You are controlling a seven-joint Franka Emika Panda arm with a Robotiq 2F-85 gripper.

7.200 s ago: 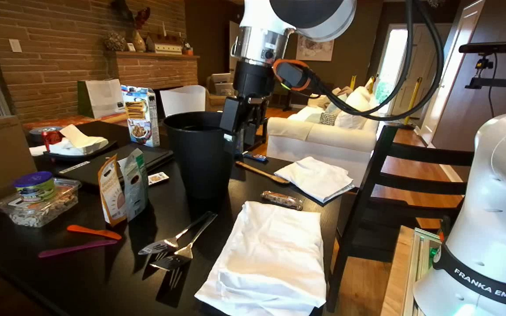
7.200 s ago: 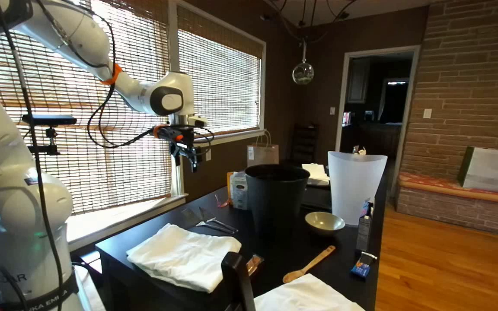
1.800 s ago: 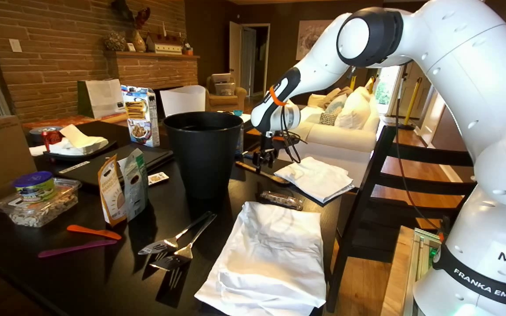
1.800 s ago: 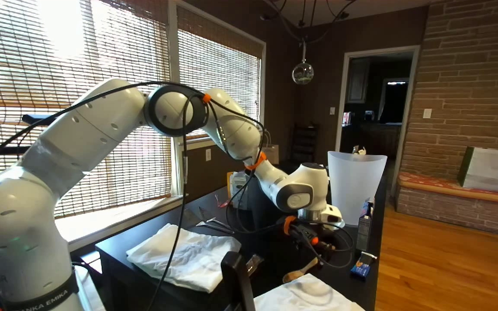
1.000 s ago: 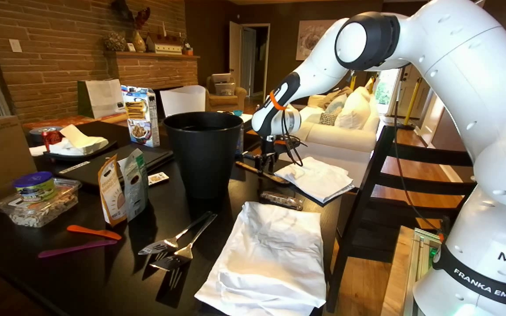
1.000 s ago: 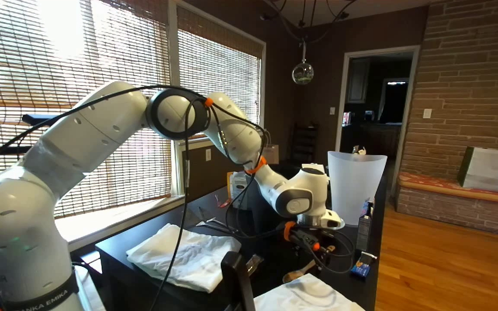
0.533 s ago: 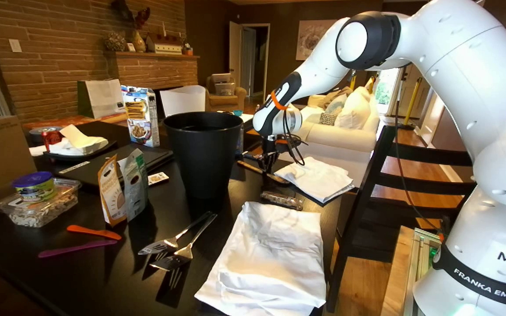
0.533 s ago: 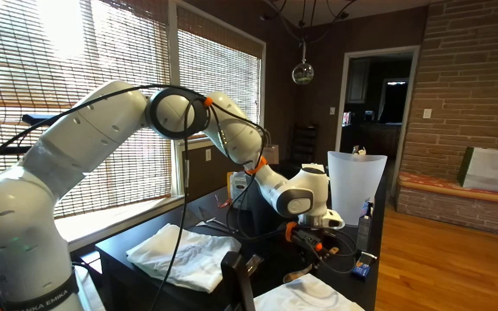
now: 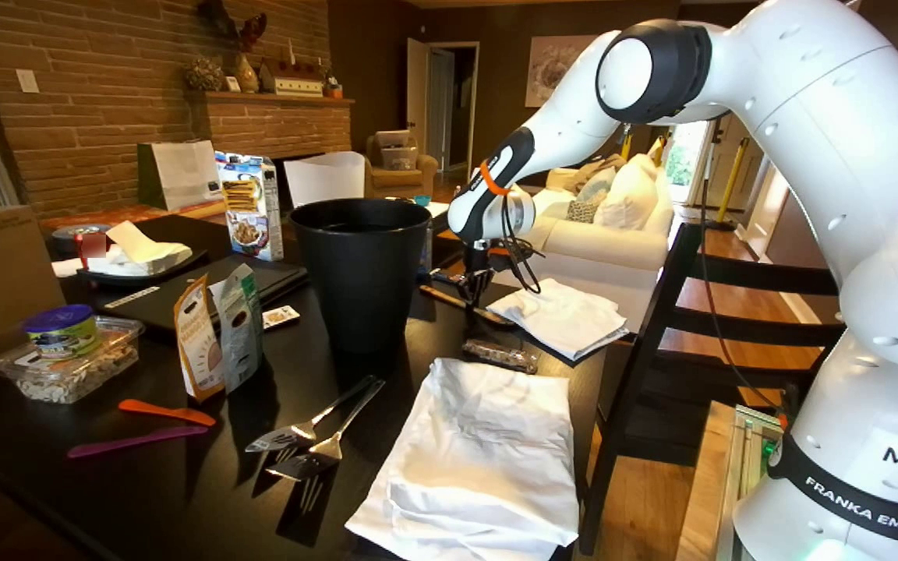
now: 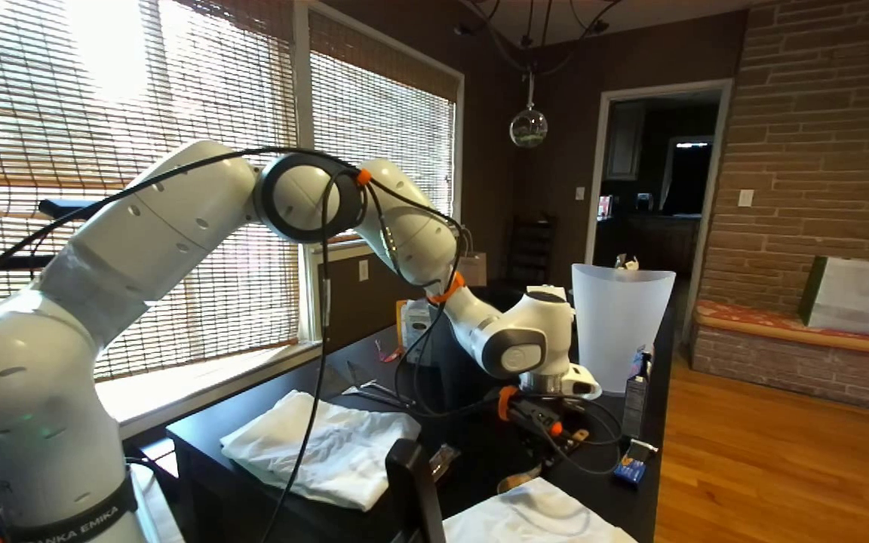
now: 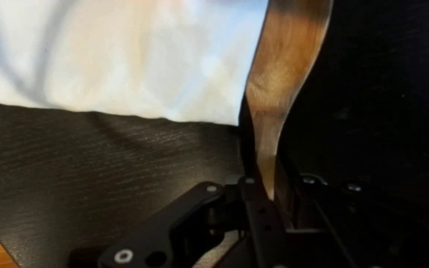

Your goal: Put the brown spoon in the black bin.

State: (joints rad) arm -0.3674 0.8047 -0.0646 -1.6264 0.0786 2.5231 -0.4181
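The brown spoon, wooden, lies on the dark table with its bowl beside a white cloth in the wrist view. My gripper is shut on its handle just behind the bowl, pointing down at tabletop height. In an exterior view, parts of the spoon show on both sides of my gripper. The spoon's bowl also peeks out under the arm, while the fingers there are lost in shadow and cables. The tall black bin stands upright close to the gripper; the arm covers much of it in an exterior view.
A white cloth touches the spoon's bowl side, and a wrapped bar lies nearby. A larger folded cloth and metal utensils are nearer. A blue packet and white bin stand beyond. A chair borders the table.
Since several seconds ago my arm has come from high beside the bin down to the spoon. Over the last second the fingers have closed around the handle, and the spoon has shifted slightly.
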